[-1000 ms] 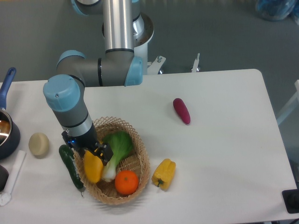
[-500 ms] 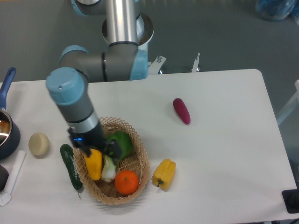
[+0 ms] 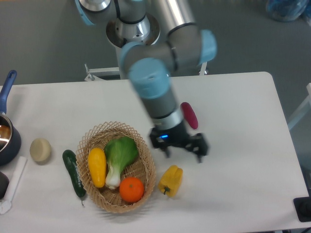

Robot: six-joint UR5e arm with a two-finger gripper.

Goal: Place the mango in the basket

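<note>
The mango (image 3: pixel 96 167), a smooth yellow-orange oval, lies inside the woven wicker basket (image 3: pixel 144 145) along its left side. Beside it in the basket are a green leafy vegetable (image 3: pixel 118 157) and a round orange (image 3: pixel 131 189). My gripper (image 3: pixel 183 152) is well to the right of the basket, above the table and just over the yellow bell pepper (image 3: pixel 170 180). Its two fingers stand apart with nothing between them, so it is open.
A dark cucumber (image 3: pixel 73 172) lies against the basket's left rim. A pale round item (image 3: pixel 40 150) and a dark blue pot (image 3: pixel 8 136) are at the far left. A purple vegetable (image 3: pixel 190 114) is partly behind the arm at centre right.
The gripper let go of the mango, which now rests in the basket. The arm swung from the basket's left side to the right, over the bell pepper.
</note>
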